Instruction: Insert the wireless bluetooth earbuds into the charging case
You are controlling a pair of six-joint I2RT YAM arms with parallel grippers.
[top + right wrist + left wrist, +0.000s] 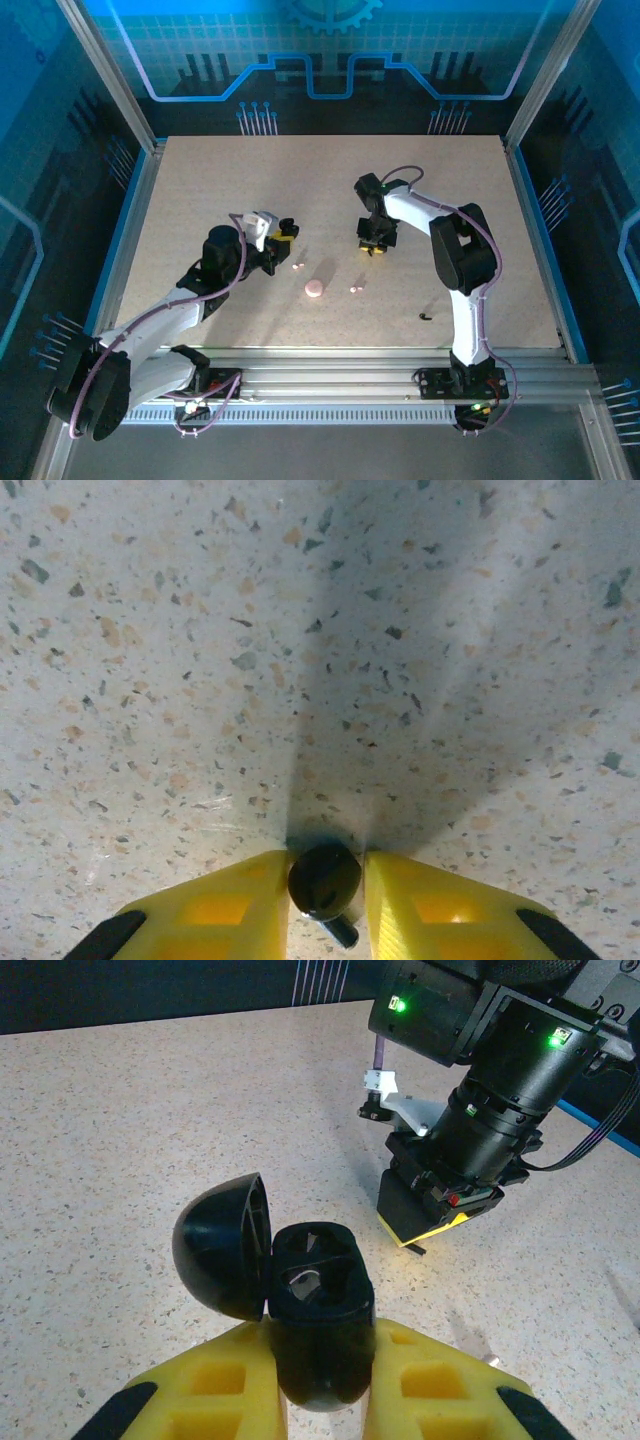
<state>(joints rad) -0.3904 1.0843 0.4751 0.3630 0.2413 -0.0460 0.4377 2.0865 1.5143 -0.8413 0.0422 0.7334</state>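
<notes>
Table (pixel 200 180): pale speckled top. Near centre lay a round pink case (pixel 314 288), with one whitish-pink earbud (pixel 297 267) near its left and a second whitish-pink earbud (pixel 354 289) near its right. A black curved earbud (pixel 426 317) lay well apart, further right.

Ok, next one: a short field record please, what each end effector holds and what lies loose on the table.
left end effector: shut on black charging case, lid open
right end effector: part open around black earbud
pink case: on table, centre front
whitish-pink earbuds: two, loose, either side of pink case
second black earbud: loose, far right of pink case
</notes>
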